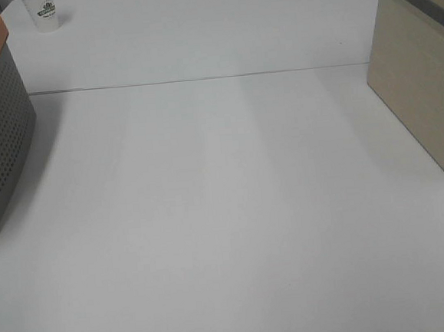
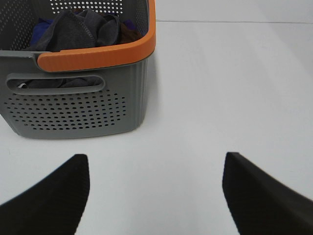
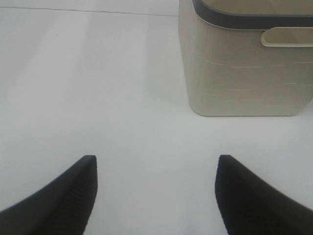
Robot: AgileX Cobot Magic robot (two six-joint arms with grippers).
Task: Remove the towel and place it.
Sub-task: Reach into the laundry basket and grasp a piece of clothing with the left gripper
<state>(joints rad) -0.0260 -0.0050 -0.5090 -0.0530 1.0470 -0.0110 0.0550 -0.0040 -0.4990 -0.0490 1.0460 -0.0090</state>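
only the left wrist view shows the towel [image 2: 73,30] inside the basket [image 2: 73,113]; both pairs of jaws gape empty.

The left pincer [image 2: 155,155] shows two matte black fingers [image 2: 49,200], broad at the base and tapering to blunt, rounded tips. Their surface seems finely dimpled. The right pincer [image 3: 156,156] looks the same: black, wedge-shaped, soft-edged.

looks like a lab or test bench. plain white table [image 1: 226,212], grey perforated basket [image 1: 1,141] with orange rim, beige bin [image 1: 420,89], paper cup [image 1: 44,12] at the back.
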